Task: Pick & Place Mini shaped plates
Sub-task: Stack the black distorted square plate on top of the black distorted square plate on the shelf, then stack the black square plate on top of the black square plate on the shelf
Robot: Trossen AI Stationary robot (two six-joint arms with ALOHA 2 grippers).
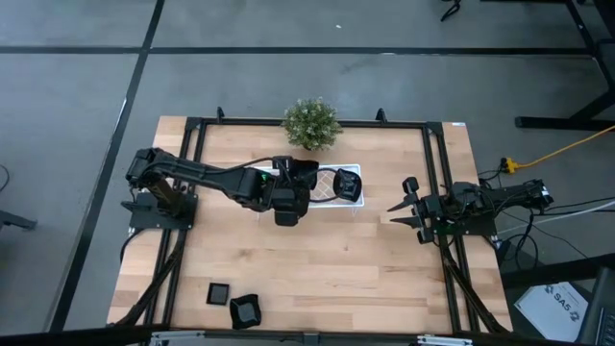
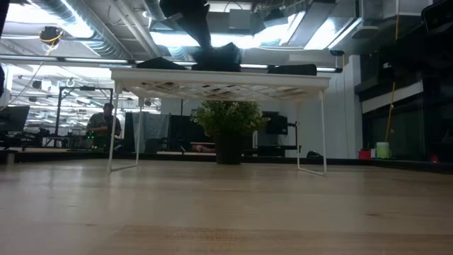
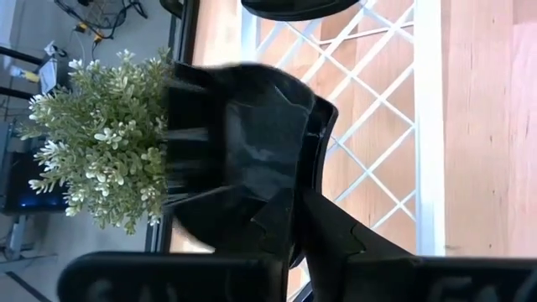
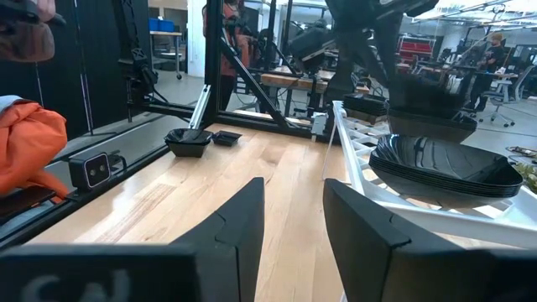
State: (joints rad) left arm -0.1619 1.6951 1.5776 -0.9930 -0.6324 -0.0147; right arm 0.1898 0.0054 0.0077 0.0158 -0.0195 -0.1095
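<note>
Left gripper (image 1: 300, 181), clenched on a small glossy black squarish plate (image 3: 243, 159), poised over the raised white wire-lattice tray (image 1: 356, 173) that stands near the table's far edge, just in front of the small green potted plant (image 1: 310, 123). In the left wrist view the plate is pinched at its rim between the fingers (image 3: 336, 235), with the tray's lattice directly beyond it. The step in hand appears to be the placing of this plate. In the low view the plate looks close to, perhaps touching, the tray top, though contact cannot be confirmed.

The next move probably calls for a short descent, if any is needed, followed by parting of the fingers so that the plate settles flat on the lattice beside the dishes already there; a stack of black plates (image 4: 445, 168) rests on the tray toward the right arm's side.

Right gripper (image 1: 408, 207) waits with fingers apart above the table's right edge.

Two further black mini plates (image 1: 219, 293) (image 1: 246, 309) lie just beside each other near the front-left corner of the light wooden table (image 1: 336, 259), well apart from the tray and not yet collected. The plates are dark, shiny and shallow, with angular rims.
</note>
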